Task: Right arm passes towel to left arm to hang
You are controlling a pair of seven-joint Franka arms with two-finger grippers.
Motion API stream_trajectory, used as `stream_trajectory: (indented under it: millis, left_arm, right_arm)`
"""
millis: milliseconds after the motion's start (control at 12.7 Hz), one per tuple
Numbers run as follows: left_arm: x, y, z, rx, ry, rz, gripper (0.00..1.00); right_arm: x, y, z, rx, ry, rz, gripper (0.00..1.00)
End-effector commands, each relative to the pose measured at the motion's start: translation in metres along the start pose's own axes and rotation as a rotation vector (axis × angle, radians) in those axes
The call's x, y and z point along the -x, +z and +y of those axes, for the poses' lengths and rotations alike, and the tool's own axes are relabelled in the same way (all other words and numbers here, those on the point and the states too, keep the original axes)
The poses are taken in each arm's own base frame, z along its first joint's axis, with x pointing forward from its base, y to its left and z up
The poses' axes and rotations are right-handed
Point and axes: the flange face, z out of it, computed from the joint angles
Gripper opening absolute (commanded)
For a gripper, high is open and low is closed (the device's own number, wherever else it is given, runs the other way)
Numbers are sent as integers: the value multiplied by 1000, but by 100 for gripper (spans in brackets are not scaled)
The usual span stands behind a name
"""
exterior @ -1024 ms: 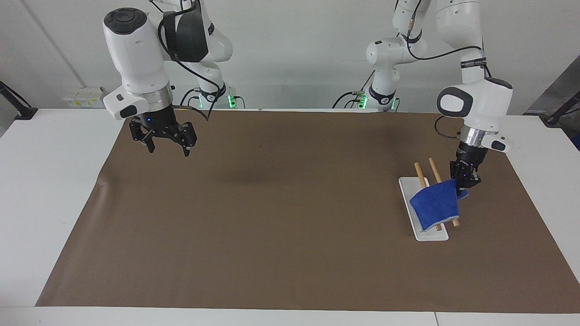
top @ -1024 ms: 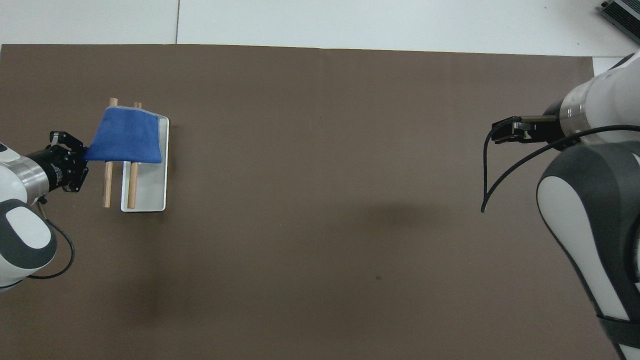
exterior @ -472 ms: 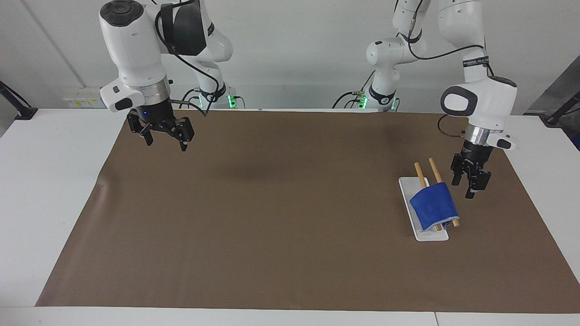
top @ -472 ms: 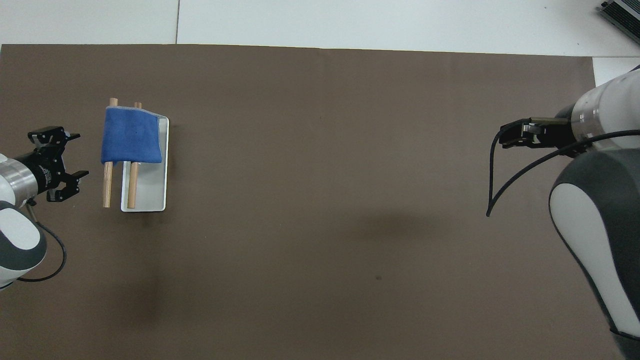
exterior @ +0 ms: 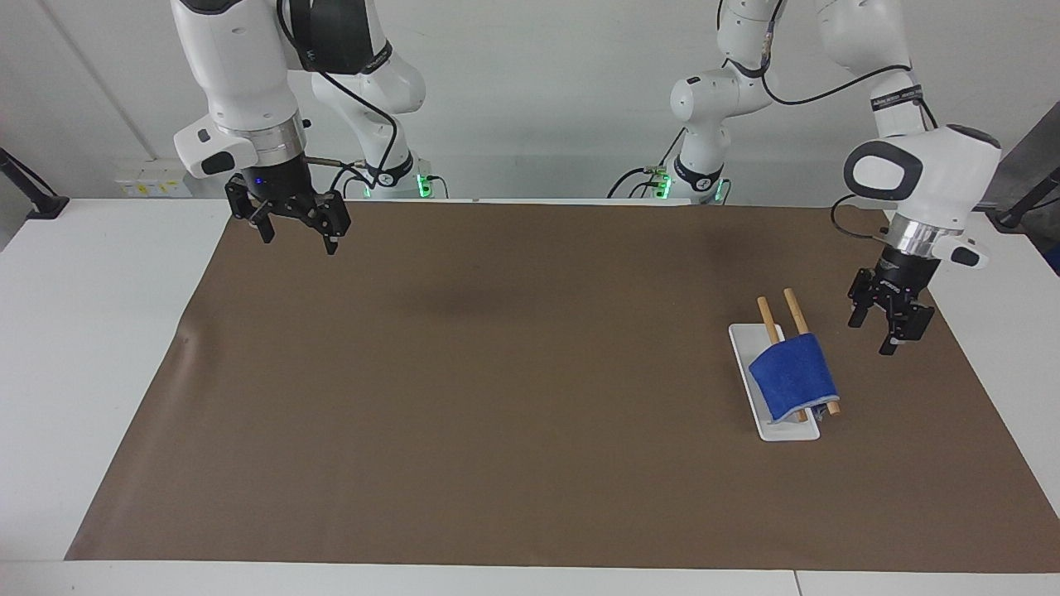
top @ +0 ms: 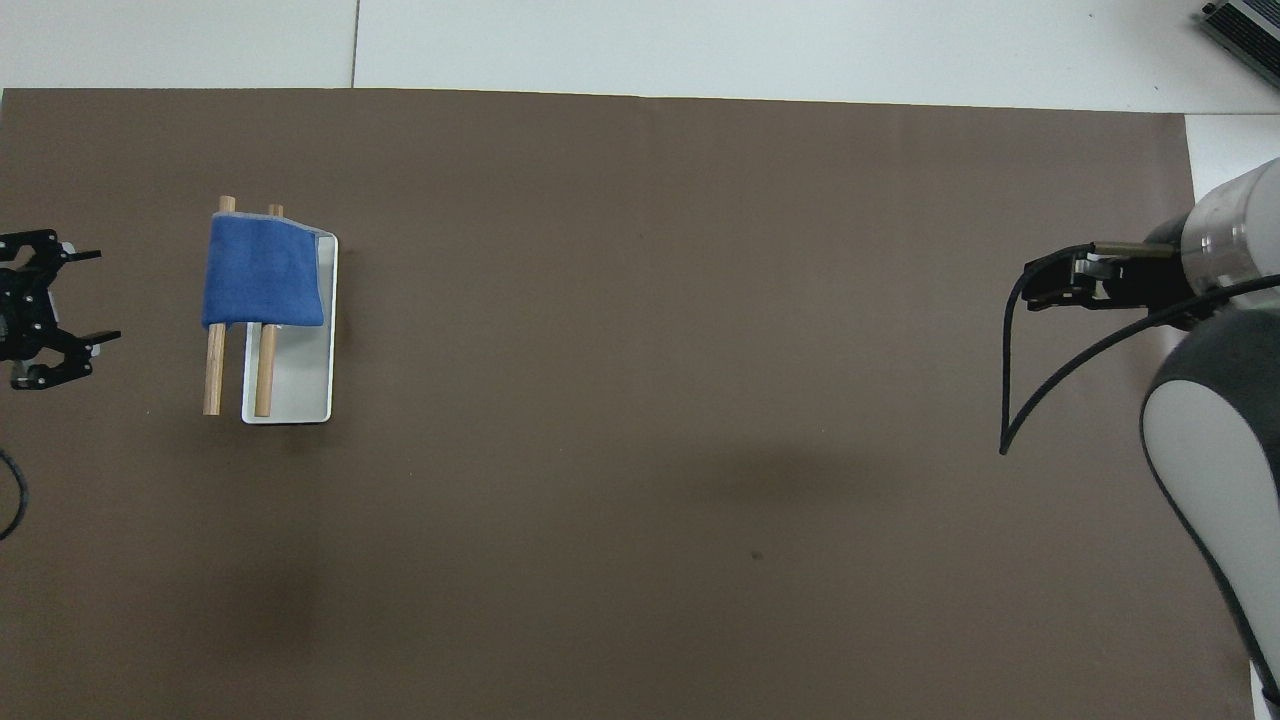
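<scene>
Clearing away with towel (exterior: 793, 377) draped over both rack dowels (exterior: 792, 312); hang judged done.
Left gripper (exterior: 890, 320) and right gripper (exterior: 291, 223), fingers spread, empty, are best lifted straight, rack (exterior: 745, 351) untouched.

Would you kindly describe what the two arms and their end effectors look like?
Both arms, the left arm and the right arm, are glossy white with dark grey joint caps and a silver wrist ring. Each carries a black two-finger end effector, left end effector and right end effector. Black cables trail along both.

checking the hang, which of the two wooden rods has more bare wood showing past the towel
Going by the overhead view, the rod toward the left arm's end; the other rod lies over the white base.
</scene>
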Motion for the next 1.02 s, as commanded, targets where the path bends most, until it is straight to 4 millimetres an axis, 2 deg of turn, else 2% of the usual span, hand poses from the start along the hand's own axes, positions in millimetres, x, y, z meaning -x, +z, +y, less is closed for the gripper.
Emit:
stream_trajectory:
  millis: [0,394,472,709,945]
  left_arm:
    - [0,-53,34,-38,63,-22,89]
    - [34,-135,70,-155,258,66,89]
    - [44,-143,75,-185,311,91,88]
    - [84,-144,76,-298,641,96,87]
    - [110,-139,73,-368,1002,33,83]
  right_arm:
    - [4,-8,3,-3,17,-6,100]
    - [8,-14,8,-12,17,-15,100]
    - [14,-23,7,-11,14,-10,100]
    - [16,-23,15,-14,28,-28,100]
    - [20,-27,25,-32,46,-43,100]
